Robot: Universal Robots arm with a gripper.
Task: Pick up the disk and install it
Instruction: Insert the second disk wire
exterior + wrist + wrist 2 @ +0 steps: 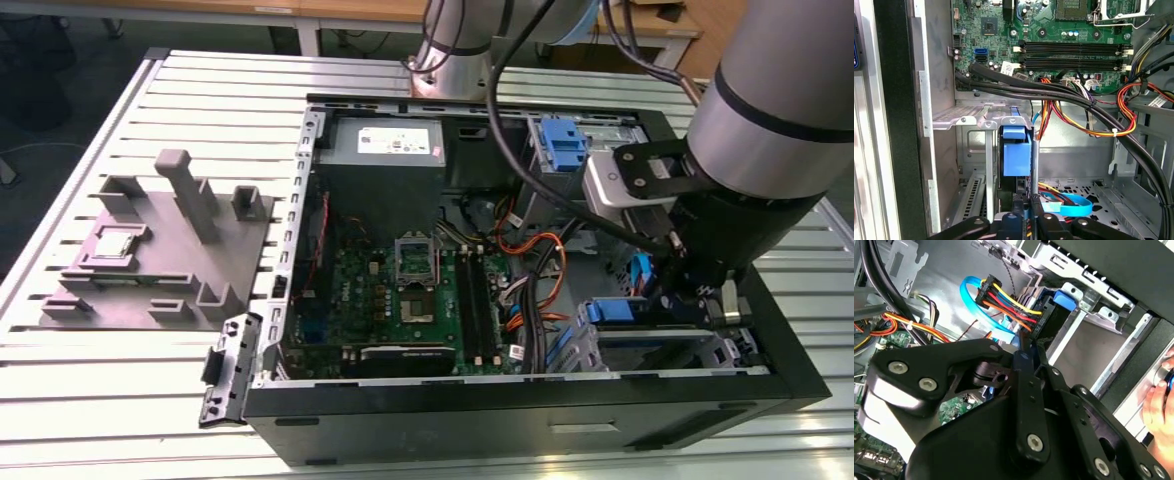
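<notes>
Left to right in the exterior view, we note a grey fixture [160, 250] on the bench [80, 400], then the open computer case [534, 410]. The gripper [694, 300] sits low at the drive cage [667, 345], jaws pinching the disk [1016, 155] edge-on. We judge insertion underway; seating it demands straight alignment with the cage.

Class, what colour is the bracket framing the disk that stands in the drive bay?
Blue, clearest on the disk in the first wrist view.

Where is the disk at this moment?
In the exterior view, the disk stands on edge inside the computer case, at the exterior view's right, directly under the gripper and beside the metal drive cage.
</notes>
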